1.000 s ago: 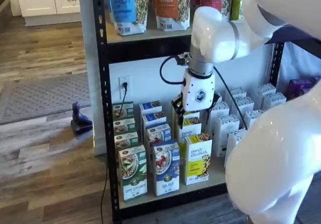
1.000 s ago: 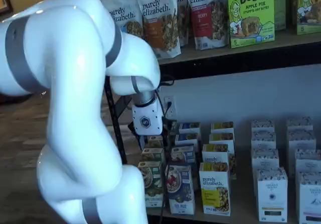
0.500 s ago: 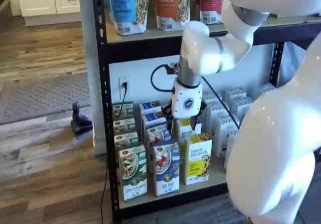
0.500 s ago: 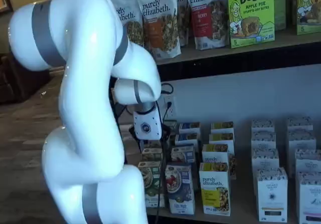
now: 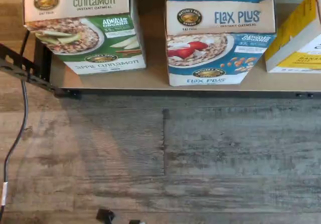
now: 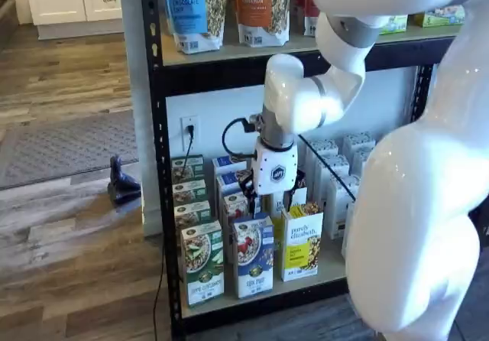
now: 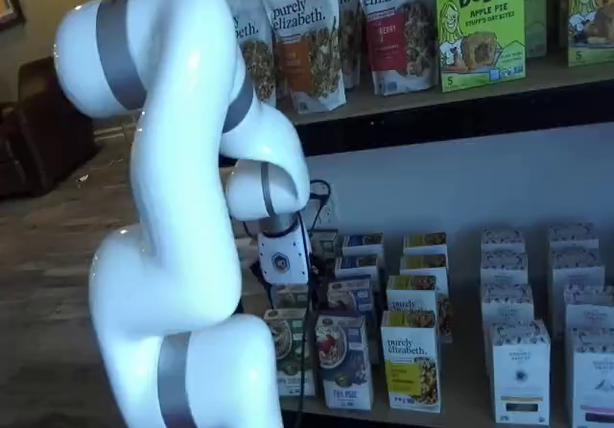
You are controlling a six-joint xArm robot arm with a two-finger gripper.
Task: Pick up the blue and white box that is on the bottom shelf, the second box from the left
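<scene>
The blue and white box (image 5: 219, 43) stands at the front of the bottom shelf (image 5: 150, 78), marked "Flax Plus", between a green-and-white carton (image 5: 83, 30) and a yellow carton (image 5: 296, 33). It shows in both shelf views (image 6: 254, 255) (image 7: 343, 361). My gripper (image 6: 272, 194) hangs above and behind it, over the row of blue boxes. Only black bits of the fingers show beside the white body, but they are open. In a shelf view the gripper (image 7: 285, 282) is above the front boxes, with nothing in it.
More blue, green and yellow cartons stand in rows behind the front ones. White cartons (image 7: 521, 370) fill the shelf's right side. Tall bags (image 6: 191, 8) stand on the upper level. A black cable (image 5: 15, 133) runs down the rack's left post (image 6: 157, 165). Wood floor lies in front.
The arm has swung left and a little lower, carrying the gripper from above the yellow row to above the blue row. No box has moved.
</scene>
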